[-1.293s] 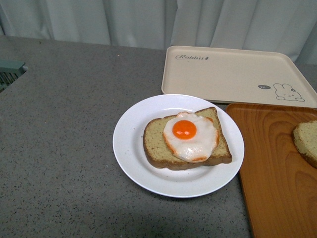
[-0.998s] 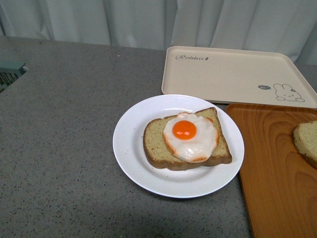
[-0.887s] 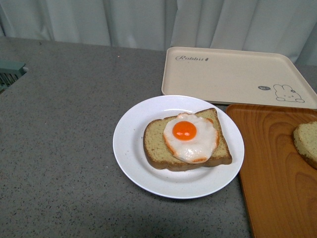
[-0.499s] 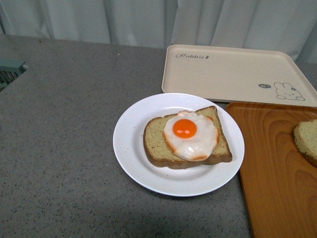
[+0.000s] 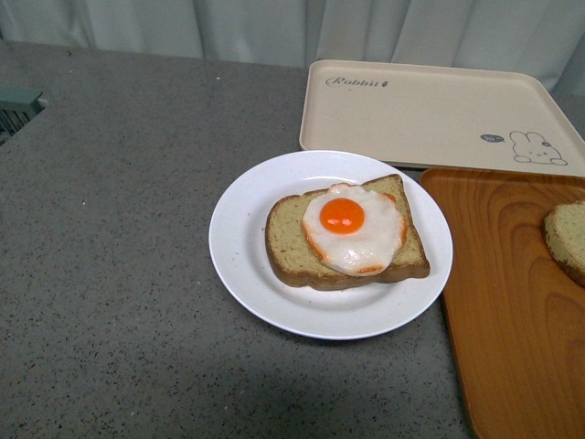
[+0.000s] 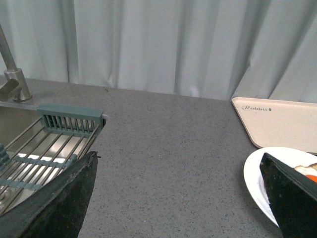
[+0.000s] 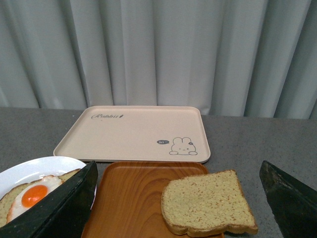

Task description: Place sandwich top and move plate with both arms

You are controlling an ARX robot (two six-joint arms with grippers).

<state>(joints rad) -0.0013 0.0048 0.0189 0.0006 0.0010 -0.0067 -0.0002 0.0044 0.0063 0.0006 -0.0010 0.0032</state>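
Note:
The white plate (image 5: 239, 251) sits mid-table holding a bread slice topped with a fried egg (image 5: 345, 229). The sandwich top (image 7: 205, 201), a plain tan slice, lies on the wood-grain tray; the front view catches only its edge (image 5: 569, 240). Neither arm shows in the front view. My right gripper (image 7: 178, 163) hangs open above the near end of that tray, the sandwich top lying between its fingers (image 7: 64, 203) and below them. My left gripper (image 6: 177, 156) is open over bare counter, with the plate's rim (image 6: 255, 176) beside its one finger.
A beige rabbit-printed tray (image 5: 430, 114) lies behind the plate, touching the orange-brown wooden tray (image 5: 512, 329) at the right. A sink with a grey-green rack (image 6: 54, 129) and a tap (image 6: 12, 82) is at the far left. Pale curtains close the back.
The whole scene now sits higher in the front view, as the camera's aim shifted. Plate, slices and trays keep their places relative to each other.

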